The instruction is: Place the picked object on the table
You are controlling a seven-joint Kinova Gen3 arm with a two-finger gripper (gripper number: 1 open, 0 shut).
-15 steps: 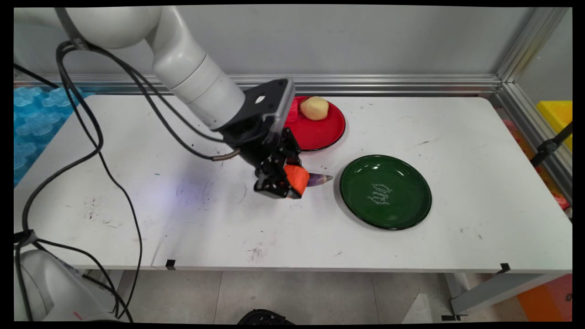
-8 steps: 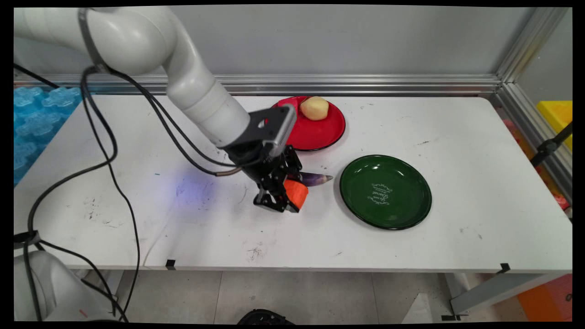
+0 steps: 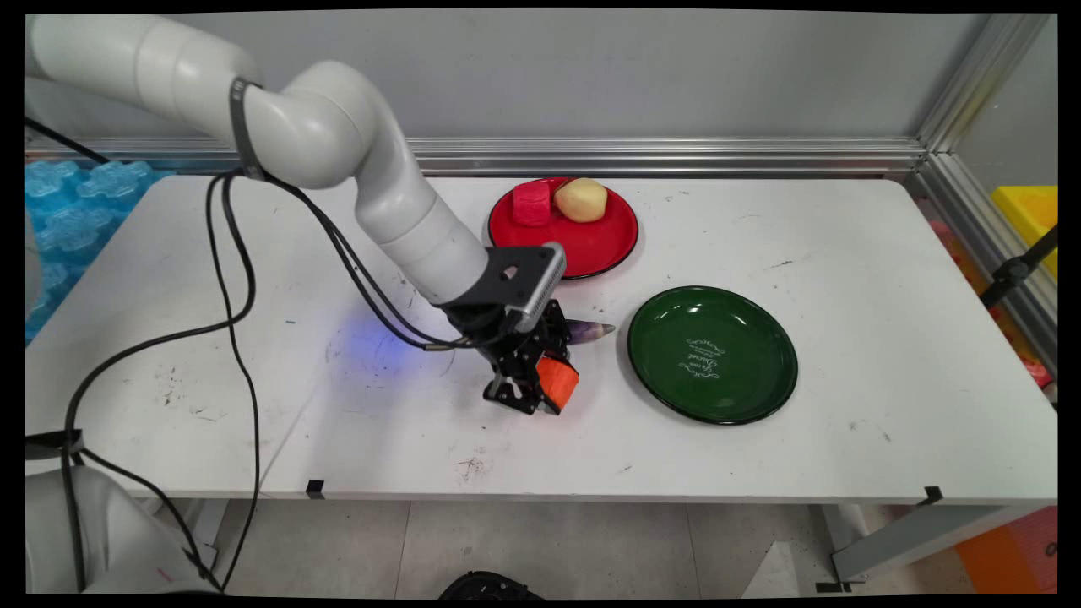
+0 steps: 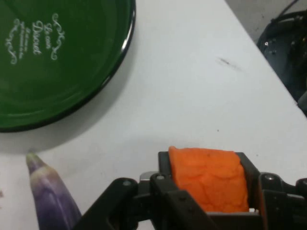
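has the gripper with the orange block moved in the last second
Yes. The gripper, shut on the orange block, has moved down toward the table top, with hardly any sideways shift.

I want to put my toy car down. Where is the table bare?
Bare: the table's left half, the near strip, the right end past the green plate. Crowded: the middle, with the gripper shut on an orange block, the eggplant, the red plate.
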